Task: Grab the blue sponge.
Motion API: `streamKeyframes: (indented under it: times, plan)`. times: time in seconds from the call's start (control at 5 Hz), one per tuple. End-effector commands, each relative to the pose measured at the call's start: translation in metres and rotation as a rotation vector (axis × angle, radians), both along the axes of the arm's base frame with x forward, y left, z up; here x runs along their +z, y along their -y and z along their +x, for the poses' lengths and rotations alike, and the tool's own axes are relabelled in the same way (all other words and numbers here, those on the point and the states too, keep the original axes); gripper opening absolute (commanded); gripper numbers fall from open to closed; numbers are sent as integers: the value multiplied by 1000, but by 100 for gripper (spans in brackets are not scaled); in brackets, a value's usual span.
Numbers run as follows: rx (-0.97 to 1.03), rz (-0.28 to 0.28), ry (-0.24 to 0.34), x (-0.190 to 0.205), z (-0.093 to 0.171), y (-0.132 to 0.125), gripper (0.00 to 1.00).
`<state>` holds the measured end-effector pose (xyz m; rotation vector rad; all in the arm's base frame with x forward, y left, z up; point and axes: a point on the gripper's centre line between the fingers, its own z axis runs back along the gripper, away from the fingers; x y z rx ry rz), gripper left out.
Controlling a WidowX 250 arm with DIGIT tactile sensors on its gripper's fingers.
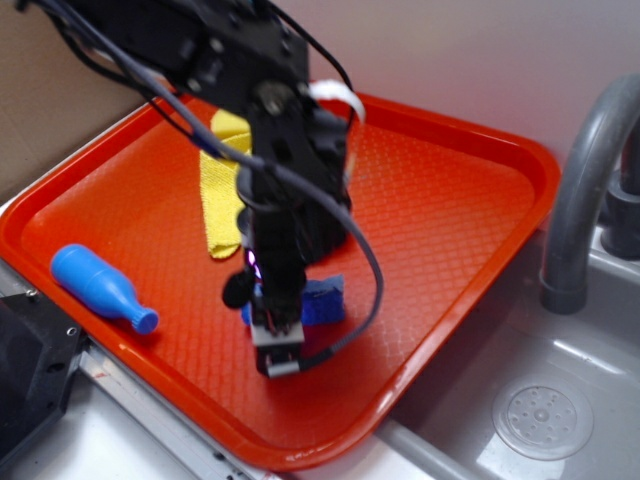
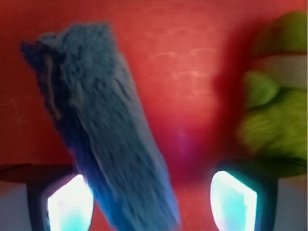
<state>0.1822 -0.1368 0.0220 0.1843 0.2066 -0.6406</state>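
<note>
On the orange-red tray (image 1: 450,200), well in from its edges, the blue sponge (image 1: 322,298) lies flat, largely hidden in the exterior view by the black arm above it. Directly over the sponge hangs the gripper (image 2: 151,202), pointing down at the tray. Wrist view: the two fingertips (image 2: 233,199) stand wide apart, one at each lower corner of the frame; the sponge runs diagonally between them, its near end close beside the left-hand fingertip, and whether the two touch cannot be told from the blurred picture. The jaws are spread and clasp nothing. Rough, lighter blue texture shows on the sponge's upper face; a darker edge shows along its side. Beside the sponge, at the right margin of the wrist view, sits a green plush toy (image 2: 276,91), blurred. Behind the sponge, toward the tray's rear, lies a yellow cloth (image 1: 222,190). Well apart from the sponge, at the tray's left edge, lies a blue bottle-shaped toy (image 1: 100,287). Off the tray, a grey faucet (image 1: 585,190) rises over a grey sink (image 1: 545,400).
</note>
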Motion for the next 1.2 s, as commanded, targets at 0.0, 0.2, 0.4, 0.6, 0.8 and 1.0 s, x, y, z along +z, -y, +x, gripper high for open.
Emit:
streamKeyframes:
  times: [0.0,0.2,0.4,0.6,0.8,1.0]
  plan:
    - [-12,-38,15,-1,-1,4,0]
    - [10,-18,49,6,4,-3,0]
    - [31,-23,64,14,8,-9,0]
    - [104,-31,98,35,20,-29,0]
    - [183,-97,141,72,30,-51,0]
    - [216,-104,168,87,30,-57,0]
